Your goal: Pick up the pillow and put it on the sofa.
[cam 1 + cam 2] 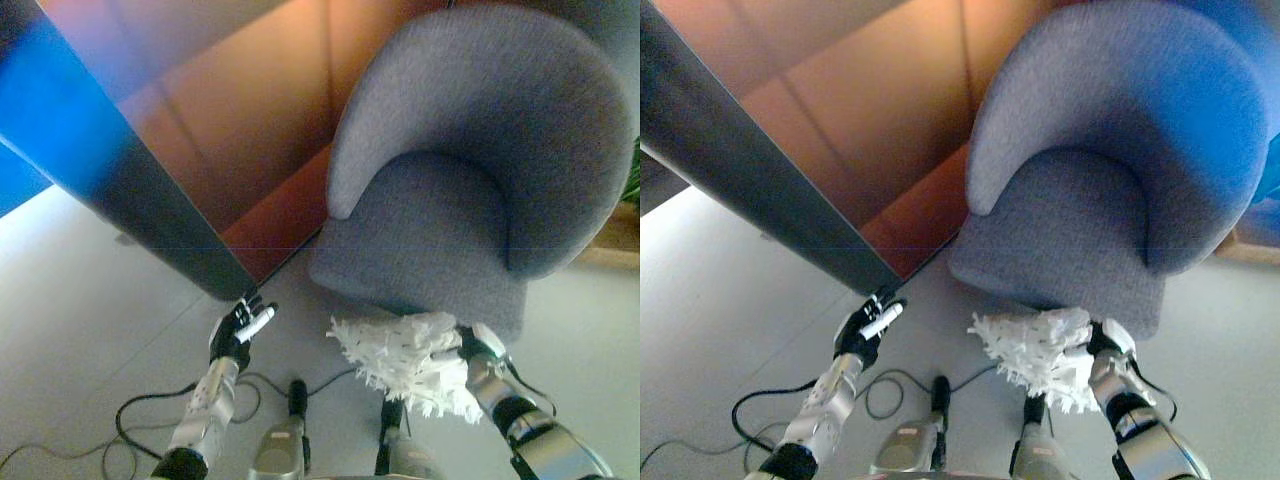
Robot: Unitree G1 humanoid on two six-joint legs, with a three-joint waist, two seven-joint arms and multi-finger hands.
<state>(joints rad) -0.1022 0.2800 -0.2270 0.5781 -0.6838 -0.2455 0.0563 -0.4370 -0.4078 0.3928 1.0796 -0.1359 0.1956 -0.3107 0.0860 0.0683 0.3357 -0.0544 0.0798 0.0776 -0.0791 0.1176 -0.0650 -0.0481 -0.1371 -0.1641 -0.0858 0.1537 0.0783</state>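
A white shaggy pillow (412,360) rests just in front of the front edge of a grey round-backed sofa chair (470,190). My right hand (478,345) is at the pillow's right side, its fingers spread open and not yet holding it. The pillow sits below the seat cushion (430,225), near its front face. My left hand (238,330) is off to the left above the pale floor, fingers relaxed and holding nothing.
A dark slanted panel (170,215) and a brown wooden wall (250,120) rise to the left of the chair. Pale floor (80,300) spreads at the left. A green plant (632,180) shows at the right edge.
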